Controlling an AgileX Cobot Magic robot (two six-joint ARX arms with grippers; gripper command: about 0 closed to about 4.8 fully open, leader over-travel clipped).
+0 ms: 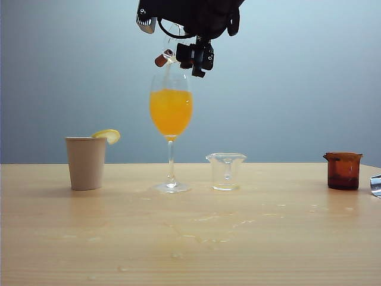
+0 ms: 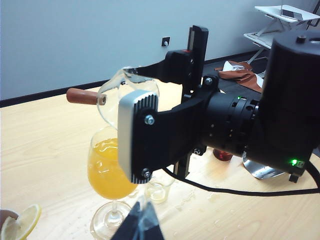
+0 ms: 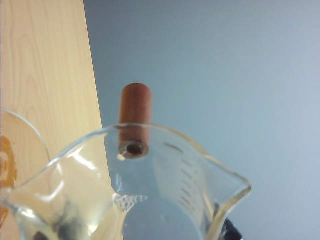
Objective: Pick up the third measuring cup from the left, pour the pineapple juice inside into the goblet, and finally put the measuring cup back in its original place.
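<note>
My right gripper (image 1: 186,55) is shut on the third measuring cup (image 1: 171,43), a clear cup with a brown tab (image 1: 162,59), and holds it tipped over the goblet (image 1: 171,149). The goblet's bowl holds orange-yellow liquid (image 1: 171,111). In the right wrist view the cup (image 3: 170,170) looks clear inside apart from a patch of bubbles (image 3: 131,201), so I cannot tell the pineapple juice apart from the goblet's liquid. The left wrist view shows the cup (image 2: 117,95) above the goblet (image 2: 107,170). My left gripper (image 2: 141,222) shows only dark tips, shut and empty, short of the goblet's foot.
A beige paper cup (image 1: 86,162) with a lemon slice stands to the left of the goblet. A clear flared cup (image 1: 225,171) stands to its right and a dark amber cup (image 1: 343,170) further right. A silvery object (image 1: 376,185) lies at the right edge. Wet drops (image 1: 208,232) mark the table.
</note>
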